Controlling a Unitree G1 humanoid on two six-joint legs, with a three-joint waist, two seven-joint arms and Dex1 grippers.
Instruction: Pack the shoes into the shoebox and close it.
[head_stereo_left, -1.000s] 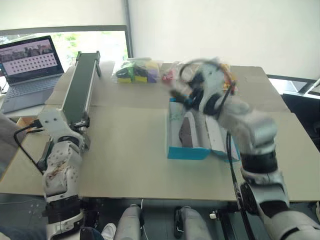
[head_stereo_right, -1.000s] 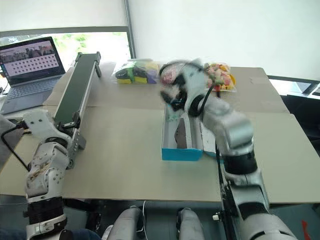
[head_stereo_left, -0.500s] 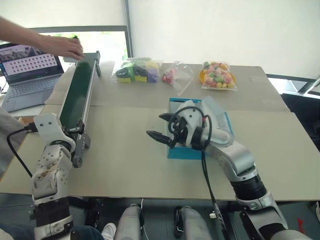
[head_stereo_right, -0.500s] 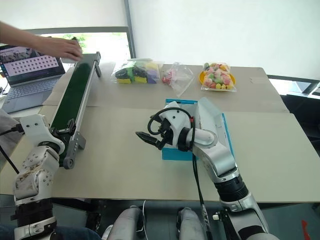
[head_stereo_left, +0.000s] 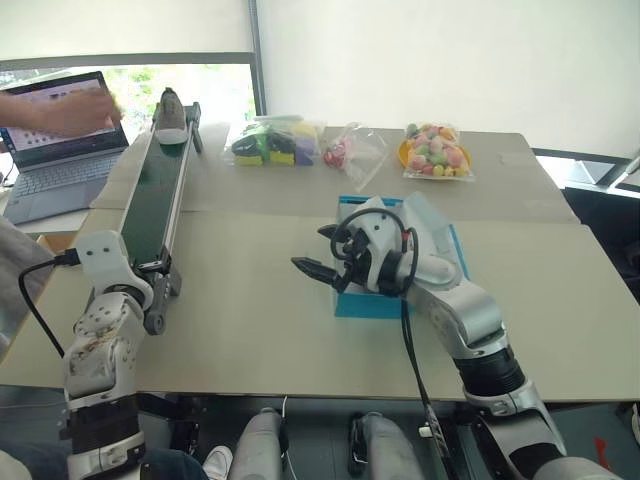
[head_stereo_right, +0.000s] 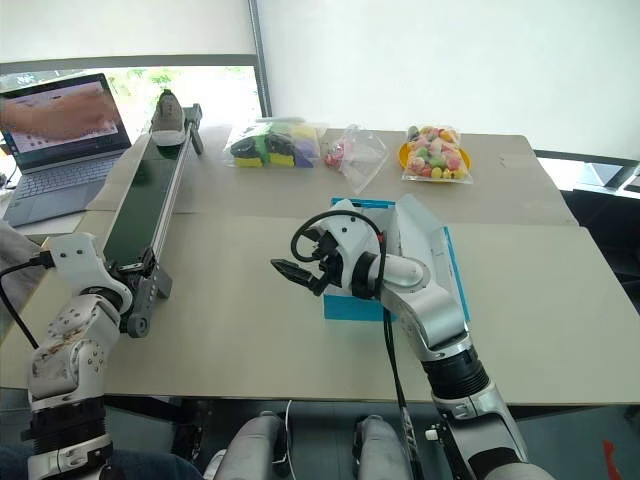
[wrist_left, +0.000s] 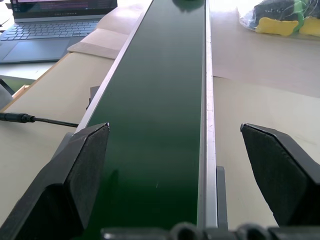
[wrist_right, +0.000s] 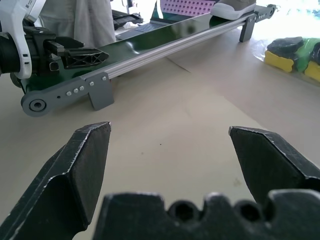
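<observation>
one shoe (head_stereo_left: 173, 113) sits at the conveyor belt (head_stereo_left: 155, 190)'s far end, the shoebox (head_stereo_right: 432, 262) lies unclosed mid-table, and my left claw (wrist_left: 195, 175) and right claw (head_stereo_right: 296, 270) hang spread and empty.

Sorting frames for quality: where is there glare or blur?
Left eye view: the window washes out white; a person's hand at the open grey laptop is smeared. Left wrist view: the long dark green conveyor belt carries a soft sheen.

grey shoe (head_stereo_left: 172, 113) on belt; open shoebox (head_stereo_left: 350, 303)
</observation>
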